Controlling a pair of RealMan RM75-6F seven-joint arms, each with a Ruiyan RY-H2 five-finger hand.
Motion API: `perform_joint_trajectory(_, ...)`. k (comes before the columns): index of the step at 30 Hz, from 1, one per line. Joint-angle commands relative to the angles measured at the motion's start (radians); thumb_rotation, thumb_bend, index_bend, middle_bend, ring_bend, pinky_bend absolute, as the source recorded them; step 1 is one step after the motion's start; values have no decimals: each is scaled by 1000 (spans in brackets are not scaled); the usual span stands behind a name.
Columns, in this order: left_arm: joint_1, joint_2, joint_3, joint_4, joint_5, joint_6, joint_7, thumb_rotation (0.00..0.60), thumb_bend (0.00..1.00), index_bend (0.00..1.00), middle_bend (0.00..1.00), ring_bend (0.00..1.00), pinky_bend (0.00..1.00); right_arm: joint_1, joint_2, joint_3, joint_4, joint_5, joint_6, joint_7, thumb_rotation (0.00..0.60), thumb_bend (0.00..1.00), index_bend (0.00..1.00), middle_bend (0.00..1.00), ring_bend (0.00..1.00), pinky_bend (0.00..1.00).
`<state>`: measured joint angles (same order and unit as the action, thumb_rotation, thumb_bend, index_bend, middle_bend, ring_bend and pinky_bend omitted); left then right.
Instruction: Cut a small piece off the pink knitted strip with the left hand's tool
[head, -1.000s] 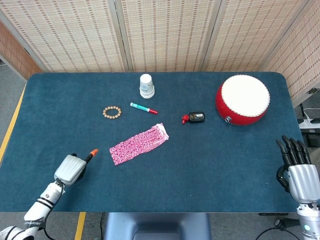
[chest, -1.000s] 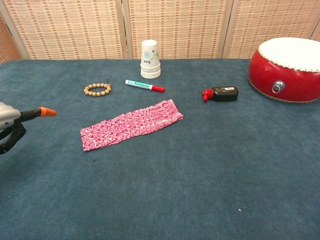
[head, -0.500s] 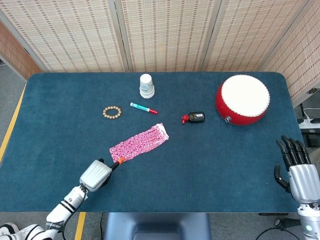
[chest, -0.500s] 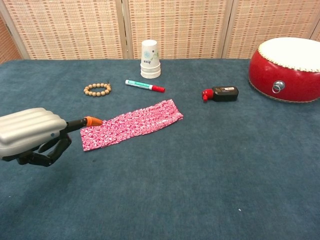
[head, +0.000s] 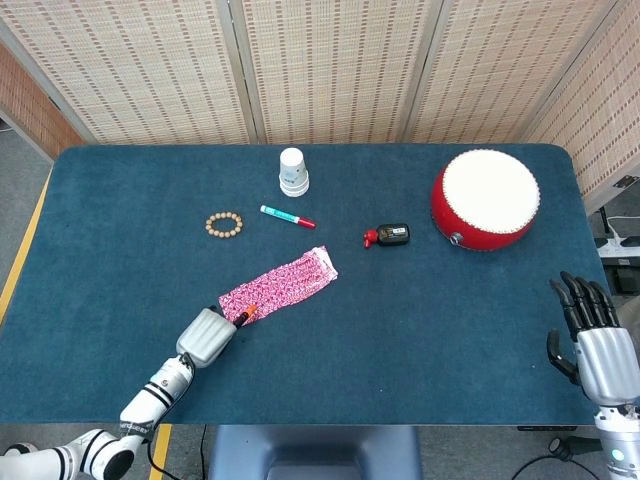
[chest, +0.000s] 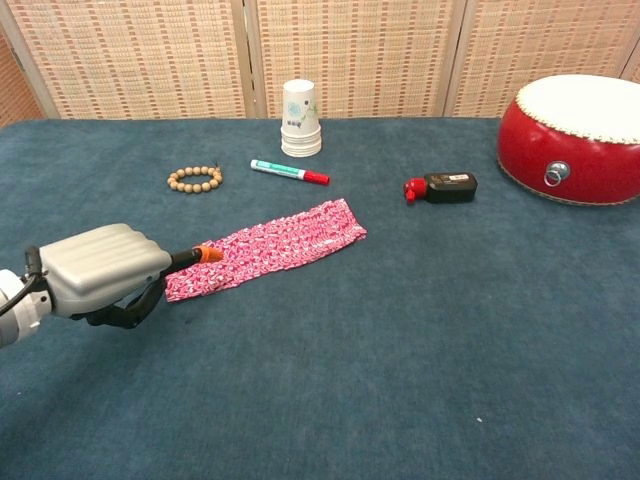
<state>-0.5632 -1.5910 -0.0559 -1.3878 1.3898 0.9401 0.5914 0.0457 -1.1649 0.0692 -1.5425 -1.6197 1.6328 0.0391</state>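
Observation:
The pink knitted strip (head: 280, 286) (chest: 275, 250) lies slanted at the table's middle-left. My left hand (head: 206, 337) (chest: 102, 271) grips an orange-tipped cutting tool (head: 245, 314) (chest: 206, 255). The tool's tip sits on the strip's near left end. My right hand (head: 596, 340) hovers at the table's right front edge, fingers spread, holding nothing. The chest view does not show the right hand.
A stack of white paper cups (head: 293, 172), a teal marker with red cap (head: 287, 216) and a wooden bead bracelet (head: 224, 224) lie beyond the strip. A small black and red bottle (head: 388, 235) and a red drum (head: 485, 199) sit to the right.
My left hand moved right with the tool, from the table's left side to the strip's near end, where the orange tip now rests. The right hand barely moved.

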Motion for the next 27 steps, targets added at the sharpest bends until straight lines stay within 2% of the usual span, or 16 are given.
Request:
perform_joint_trajectory(1,-3,-7,2,10,-17,0,10,600,844,0,731,733,485,0,-1,0,1,0,0,-1,600,597,0,0,0,54)
perform_joint_trajectory(3,-5,-7,7,12,-24,-1,17,600,844,6,731,733,485,0,-1,0,1,0,-1,-1,600,597,0,0,0,54)
perform_joint_trajectory(8,-9,-8,13,14,-45,-2,41,600,845,125,731,733,485,1,1,-3,-2,1,-8,0,600,596,0,0,0,54)
perform_joint_trajectory(19,-6,-3,19,10,-82,21,52,600,845,212,731,733,498,2,3,-4,-4,4,-12,1,600,597,0,0,0,54)
perform_joint_trajectory(27,-11,3,32,5,-88,15,44,600,845,366,731,733,498,3,2,-2,-4,8,-16,0,600,596,0,0,0,54)
